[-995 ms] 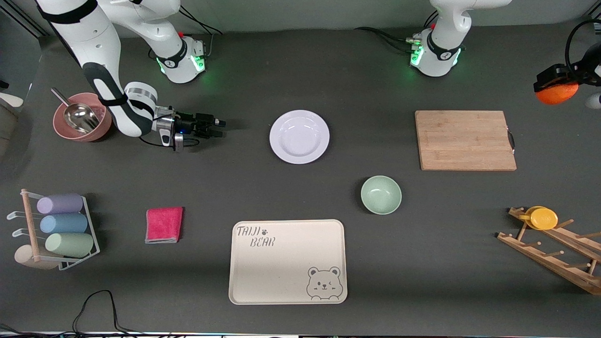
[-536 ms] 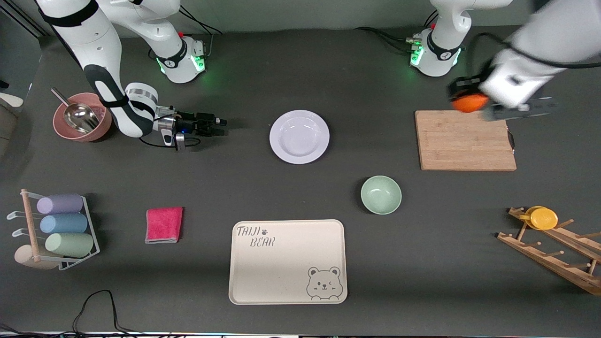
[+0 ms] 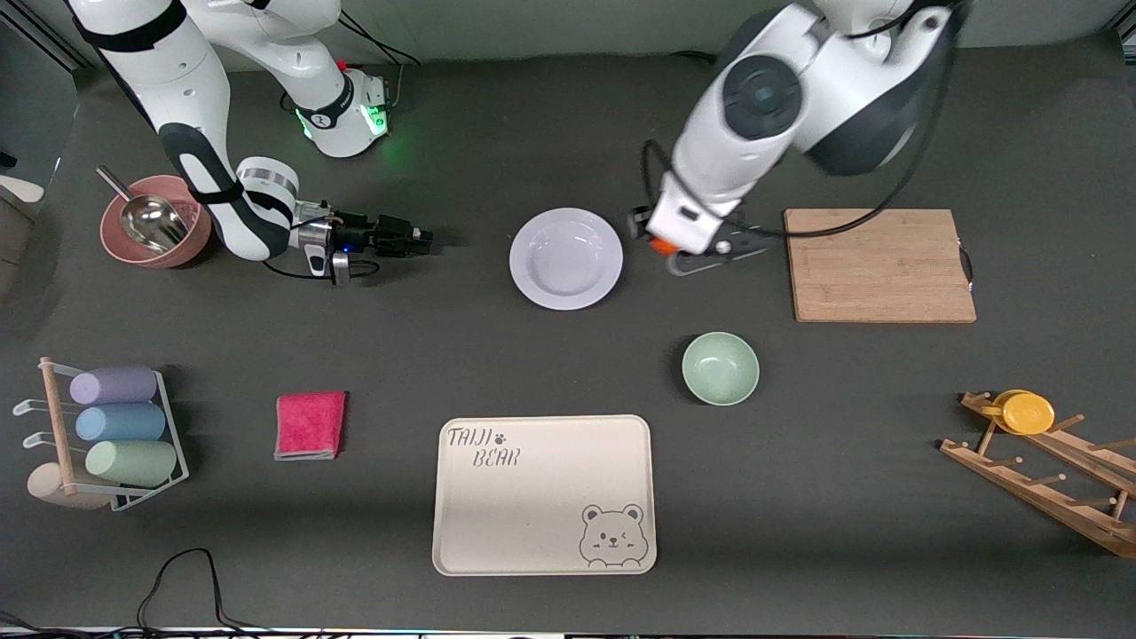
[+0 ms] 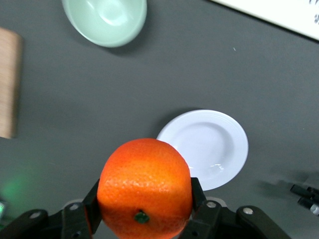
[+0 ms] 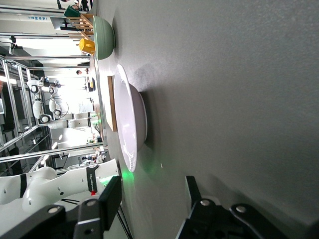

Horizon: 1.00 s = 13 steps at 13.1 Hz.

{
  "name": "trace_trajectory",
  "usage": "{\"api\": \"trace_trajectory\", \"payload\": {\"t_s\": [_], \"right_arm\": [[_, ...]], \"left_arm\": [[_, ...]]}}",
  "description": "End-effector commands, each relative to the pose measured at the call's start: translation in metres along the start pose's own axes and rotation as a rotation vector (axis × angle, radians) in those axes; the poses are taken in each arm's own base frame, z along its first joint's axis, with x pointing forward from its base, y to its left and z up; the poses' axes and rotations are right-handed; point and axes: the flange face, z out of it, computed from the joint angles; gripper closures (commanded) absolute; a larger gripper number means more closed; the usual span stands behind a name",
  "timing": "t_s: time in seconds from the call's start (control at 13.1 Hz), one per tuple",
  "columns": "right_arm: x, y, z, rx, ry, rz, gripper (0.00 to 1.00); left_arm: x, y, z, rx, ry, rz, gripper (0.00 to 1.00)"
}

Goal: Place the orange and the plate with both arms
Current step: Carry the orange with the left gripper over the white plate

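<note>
Left gripper: you see it clamped on the orange, one finger pressed to each side of the fruit, the green stem scar facing the wrist camera. In the front view, this gripper hangs above the bare table just beside the plate, on the side toward the left arm's end and between the plate and the cutting board. Only a sliver of the orange shows there, under the wrist housing.

Right gripper: you find it low over the table, pointing sideways toward the plate and well apart from it, toward the right arm's end. Its two fingers stand parted with nothing between them, as the right wrist view shows; that view also shows the plate edge-on with open table between it and the fingertips.

Note that the plate sits flat on the table near the middle and holds nothing. The green bowl lies nearer the front camera than the plate, toward the left arm's end. The bear tray lies nearer still, almost directly in line with the plate. You see the pink bowl with a metal scoop just beside the right arm's forearm.
</note>
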Motion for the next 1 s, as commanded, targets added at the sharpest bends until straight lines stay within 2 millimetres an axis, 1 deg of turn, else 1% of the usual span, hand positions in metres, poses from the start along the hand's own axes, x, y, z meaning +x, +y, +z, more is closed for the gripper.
{"api": "trace_trajectory", "payload": {"t_s": [0.0, 0.15, 0.31, 0.38, 0.54, 0.69, 0.84, 0.92], "right_arm": [[0.004, 0.001, 0.002, 0.006, 0.007, 0.003, 0.47], [0.001, 0.004, 0.003, 0.004, 0.003, -0.010, 0.54], [0.001, 0.007, 0.003, 0.003, 0.004, -0.013, 0.54], [0.000, 0.010, 0.003, 0.002, 0.001, -0.018, 0.54], [-0.001, 0.016, 0.005, -0.002, -0.003, -0.034, 0.54], [-0.001, 0.017, 0.005, -0.003, -0.003, -0.037, 0.54], [-0.001, 0.019, 0.005, -0.004, -0.005, -0.039, 0.54], [-0.001, 0.019, 0.005, -0.004, -0.005, -0.039, 0.54]], "left_arm": [[-0.022, 0.044, 0.064, 0.052, 0.021, -0.039, 1.00], [-0.032, 0.066, 0.105, 0.026, 0.008, -0.073, 1.00], [-0.049, 0.086, 0.142, 0.004, -0.003, -0.073, 1.00], [-0.054, 0.092, 0.158, -0.002, 0.012, -0.091, 1.00], [-0.062, 0.100, 0.192, 0.012, 0.051, -0.080, 1.00], [-0.078, 0.104, 0.223, 0.016, 0.058, -0.056, 1.00], [-0.081, 0.103, 0.243, 0.024, 0.070, -0.057, 1.00], [-0.087, 0.104, 0.251, 0.029, 0.070, -0.051, 1.00]]}}
